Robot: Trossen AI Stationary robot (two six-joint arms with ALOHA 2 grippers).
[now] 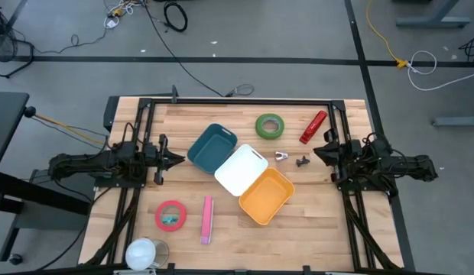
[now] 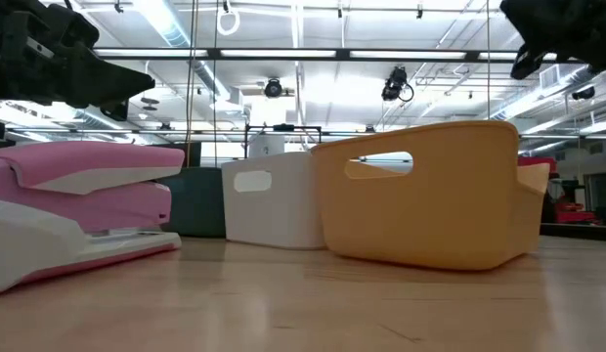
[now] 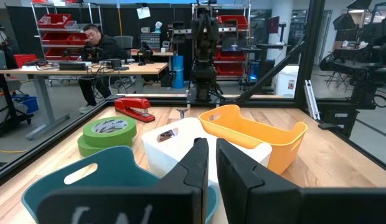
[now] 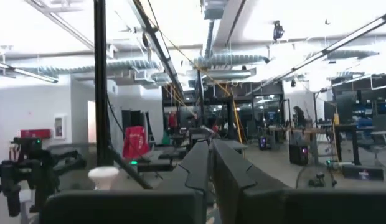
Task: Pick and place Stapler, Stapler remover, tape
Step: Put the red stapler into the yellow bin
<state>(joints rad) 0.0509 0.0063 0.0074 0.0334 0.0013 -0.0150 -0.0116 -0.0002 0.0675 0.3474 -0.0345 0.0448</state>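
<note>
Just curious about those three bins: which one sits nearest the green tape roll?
The white bin. It lies just beside the green tape roll; the teal bin and orange bin sit progressively farther away.

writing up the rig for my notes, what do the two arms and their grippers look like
Both arms are matte black, built of blocky jointed segments with dark cabling along them. The left gripper and right gripper each end in two flat, tapered black fingers. No coloured markings show; each arm's base sits on a black frame.

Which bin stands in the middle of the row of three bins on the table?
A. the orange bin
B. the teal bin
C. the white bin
C: in the high view the white bin sits between the teal bin and the orange bin.
</note>
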